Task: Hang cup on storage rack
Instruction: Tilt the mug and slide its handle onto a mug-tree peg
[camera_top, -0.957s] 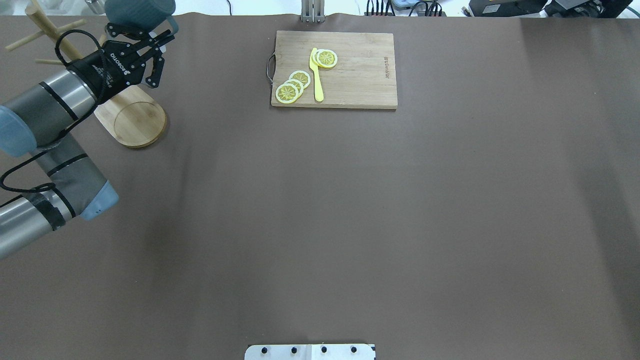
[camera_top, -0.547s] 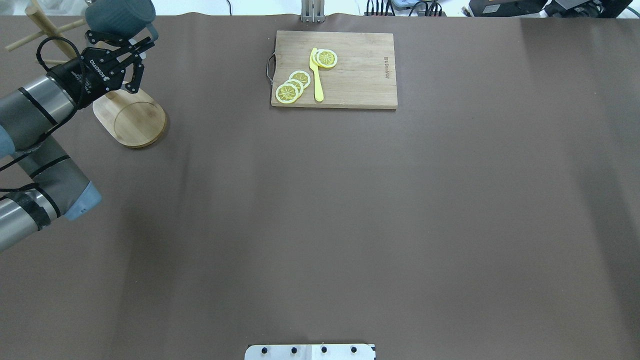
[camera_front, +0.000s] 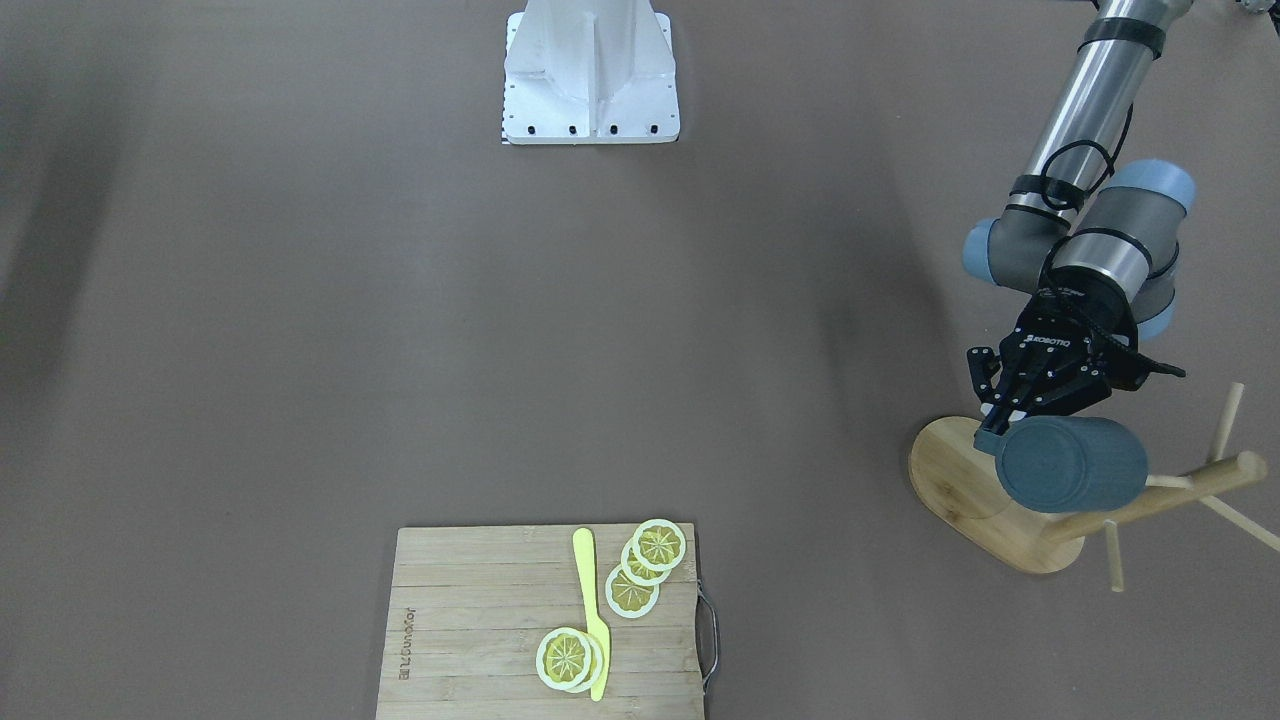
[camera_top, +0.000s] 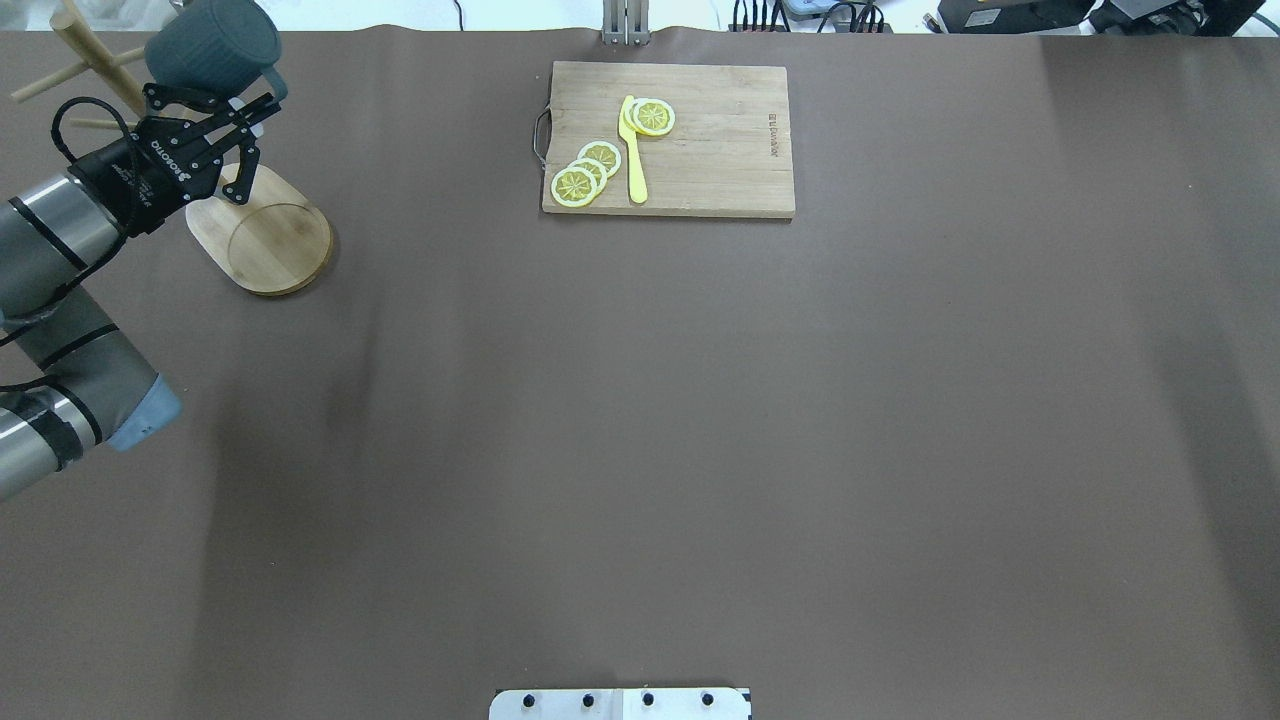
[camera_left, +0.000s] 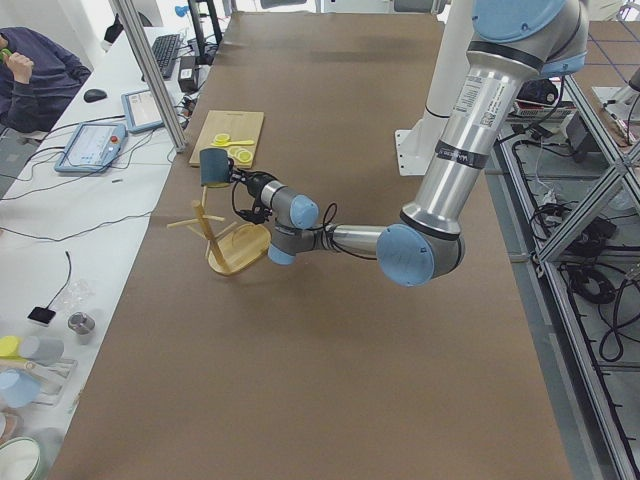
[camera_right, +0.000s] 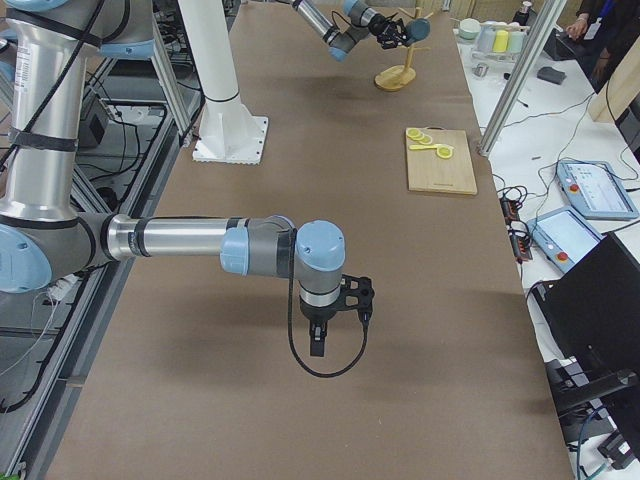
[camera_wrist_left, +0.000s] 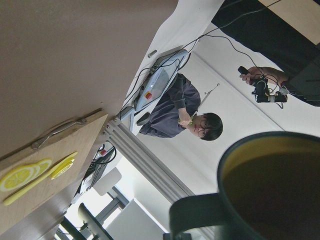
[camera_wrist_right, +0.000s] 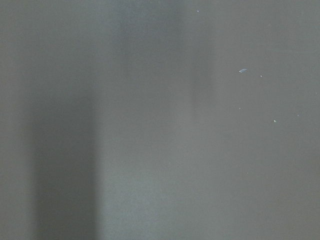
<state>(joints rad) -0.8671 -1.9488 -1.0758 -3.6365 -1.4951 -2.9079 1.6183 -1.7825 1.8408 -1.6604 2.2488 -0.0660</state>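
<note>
By the storage rack (camera_top: 270, 240), the cup (camera_top: 212, 45) — clamped in the left fingers (camera_front: 1000, 410) — has moved nearer the post; hooking looks close.

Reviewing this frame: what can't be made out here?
- Where the left gripper grips the cup: in the front-facing view its own body covers the contact, and the left wrist view misses it.
- Gap between cup and the pegs of the rack: the cup overlaps them front-facing; side views are too small.
- Rack top: runs off the overhead view's top edge.
- Right gripper open or shut: seen only in the exterior right view.
</note>
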